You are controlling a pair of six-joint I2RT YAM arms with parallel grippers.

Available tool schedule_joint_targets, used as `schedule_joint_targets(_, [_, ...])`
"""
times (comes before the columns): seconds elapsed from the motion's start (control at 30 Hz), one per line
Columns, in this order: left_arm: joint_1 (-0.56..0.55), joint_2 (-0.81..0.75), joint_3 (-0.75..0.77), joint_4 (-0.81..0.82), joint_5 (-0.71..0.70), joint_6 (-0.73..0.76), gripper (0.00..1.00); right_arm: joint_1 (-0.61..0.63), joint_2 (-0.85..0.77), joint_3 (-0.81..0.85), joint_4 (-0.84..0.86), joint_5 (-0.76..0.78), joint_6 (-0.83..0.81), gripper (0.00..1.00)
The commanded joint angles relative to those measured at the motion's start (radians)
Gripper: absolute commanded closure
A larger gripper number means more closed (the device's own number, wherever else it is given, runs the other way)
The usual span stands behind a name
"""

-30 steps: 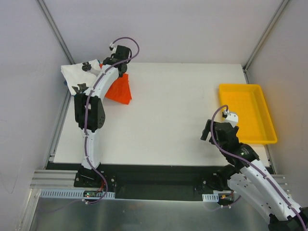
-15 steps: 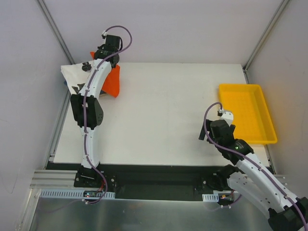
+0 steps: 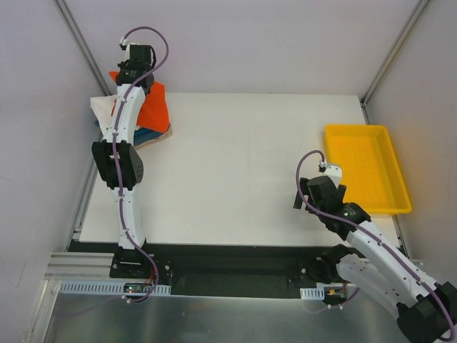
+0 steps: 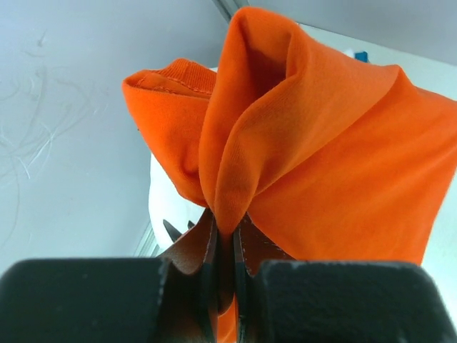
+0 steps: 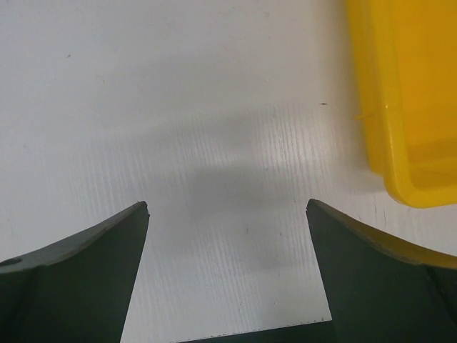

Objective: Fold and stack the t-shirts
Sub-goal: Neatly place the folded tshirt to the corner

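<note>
My left arm stretches to the far corner, left pincer [image 4: 225, 232] pinching one orange tee [image 4: 321, 157].
Right pincer [image 5: 227, 207] spread beside one yellow tray [image 5: 375, 107]; one white tee [image 3: 101, 107], one blue tee [image 3: 146, 133].

Top looked down on whole table [image 3: 250, 179] | left wrist sat close to orange tee [image 4: 321, 164] | right wrist faced down by yellow tray [image 5: 400, 107]

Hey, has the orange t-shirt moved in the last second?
Yes. The orange t-shirt, pinched in the left gripper, has shifted left and toward the table's far edge, away from the yellow tray.
</note>
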Motion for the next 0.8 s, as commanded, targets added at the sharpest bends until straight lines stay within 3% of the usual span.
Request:
schedule_joint_targets(0.0, [0.078, -0.073, 0.009, 0.059, 0.007, -0.087, 1.00, 0.001, 0.016, 0.033, 0.016, 0.034, -0.011, 0.03])
schedule_joint_targets(0.5, [0.131, 0.015, -0.014, 0.094, -0.114, -0.113, 0.99, 0.001, 0.080, 0.059, 0.014, 0.045, -0.022, 0.03])
schedule_joint_targets(0.53, [0.132, 0.015, -0.014, 0.097, -0.117, -0.116, 0.81, 0.001, 0.080, 0.062, 0.013, 0.045, -0.023, 0.03])
schedule_joint_targets(0.6, [0.135, 0.015, -0.020, 0.099, -0.136, -0.117, 0.57, 0.001, 0.088, 0.065, 0.013, 0.045, -0.025, 0.03])
schedule_joint_targets(0.67, [0.135, 0.010, -0.026, 0.099, -0.169, -0.126, 0.11, 0.001, 0.093, 0.065, 0.013, 0.045, -0.023, 0.03])
schedule_joint_targets(0.7, [0.134, 0.000, -0.034, 0.097, -0.171, -0.130, 0.01, 0.001, 0.091, 0.065, 0.013, 0.043, -0.025, 0.03])
schedule_joint_targets(0.77, [0.135, -0.017, -0.048, 0.099, -0.140, -0.140, 0.01, 0.003, 0.091, 0.065, 0.011, 0.042, -0.022, 0.03])
